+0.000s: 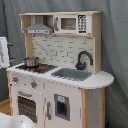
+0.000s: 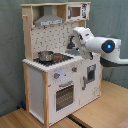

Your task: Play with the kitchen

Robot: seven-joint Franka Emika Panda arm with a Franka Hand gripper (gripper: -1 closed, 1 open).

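The kitchen (image 1: pixel 60 95) is a pale wood and white toy set, seen in both exterior views. It has a hood (image 1: pixel 39 27), a small microwave (image 1: pixel 70 23), a black faucet (image 1: pixel 83 59), a grey sink (image 1: pixel 75 74), a red-ringed hob (image 1: pixel 44 67) and a windowed oven door (image 1: pixel 27 107). In the second exterior view my white arm (image 2: pixel 102 46) reaches in from the right. Its gripper end (image 2: pixel 77 36) hangs in the air in front of the kitchen (image 2: pixel 55 85). A white piece at the first exterior view's left edge (image 1: pixel 4 52) looks like the same end.
A small metal pot (image 1: pixel 31 62) stands on the hob, also seen in the second exterior view (image 2: pixel 45 55). The kitchen rests on a wooden tabletop (image 2: pixel 100 112) before a grey curtain (image 1: pixel 115 45). A white rounded arm part (image 1: pixel 12 121) fills the first exterior view's bottom left corner.
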